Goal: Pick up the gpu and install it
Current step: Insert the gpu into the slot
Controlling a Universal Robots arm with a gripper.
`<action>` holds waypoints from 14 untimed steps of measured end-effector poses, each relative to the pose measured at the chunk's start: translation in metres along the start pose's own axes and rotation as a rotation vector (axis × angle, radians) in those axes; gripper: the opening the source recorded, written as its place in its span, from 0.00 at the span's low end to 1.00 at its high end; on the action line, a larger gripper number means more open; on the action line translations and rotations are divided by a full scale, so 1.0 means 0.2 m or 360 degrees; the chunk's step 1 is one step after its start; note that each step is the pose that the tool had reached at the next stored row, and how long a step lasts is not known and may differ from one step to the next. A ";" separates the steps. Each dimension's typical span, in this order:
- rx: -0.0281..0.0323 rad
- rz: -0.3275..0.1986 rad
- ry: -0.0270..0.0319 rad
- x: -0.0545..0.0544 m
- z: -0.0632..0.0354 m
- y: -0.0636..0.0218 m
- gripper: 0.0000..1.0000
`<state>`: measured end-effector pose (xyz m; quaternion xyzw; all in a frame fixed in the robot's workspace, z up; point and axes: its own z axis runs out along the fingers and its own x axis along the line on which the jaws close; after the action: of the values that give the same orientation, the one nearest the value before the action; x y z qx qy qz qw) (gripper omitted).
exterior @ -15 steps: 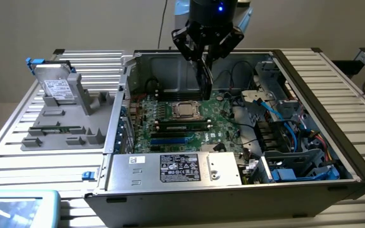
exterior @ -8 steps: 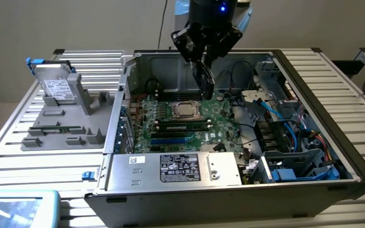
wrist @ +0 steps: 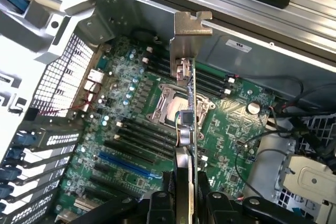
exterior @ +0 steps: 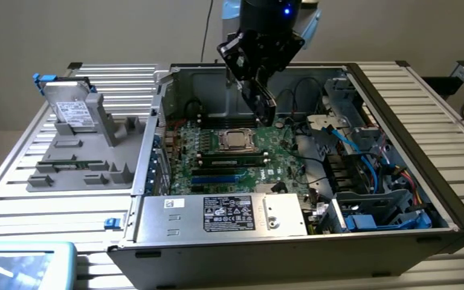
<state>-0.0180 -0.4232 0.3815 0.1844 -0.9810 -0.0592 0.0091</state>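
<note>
At the exterior view's left lies a grey moulded tray (exterior: 70, 163). My claw (exterior: 252, 78), partly closed, grips the thin green-and-black gpu card (exterior: 264, 109) edge-on above the green motherboard (exterior: 215, 160). Its silvery bracket (wrist: 190, 30) looks clear of the grey metal case wall (wrist: 131, 17), I think.

Exterior camera: raised, well back, looking down into the case (exterior: 296, 254) below the claw (exterior: 253, 77). Wrist camera: close behind the claw (wrist: 186, 203), facing down. Both share the motherboard (exterior: 215, 164) (wrist: 131, 109) beneath it.
</note>
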 end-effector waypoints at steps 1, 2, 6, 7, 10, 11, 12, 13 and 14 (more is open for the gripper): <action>-0.00003 -0.0029 0.00035 0.00 0.000 0.000 0.28; -0.00004 -0.0058 0.00069 0.00 0.001 0.000 0.28; -0.00009 -0.0172 0.00207 0.00 0.003 0.000 0.28; -0.00010 -0.0201 0.00241 0.00 0.004 0.000 0.28; -0.00013 -0.0286 0.00344 0.00 0.006 -0.001 0.28; -0.00014 -0.0314 0.00379 0.00 0.007 -0.001 0.28; -0.00016 -0.0343 0.00413 0.00 0.007 -0.001 0.28; -0.00017 -0.0372 0.00446 0.00 0.008 -0.001 0.28; -0.00018 -0.0400 0.00481 0.00 0.009 -0.001 0.28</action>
<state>-0.0180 -0.4232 0.3798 0.3069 -0.9499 -0.0576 0.0165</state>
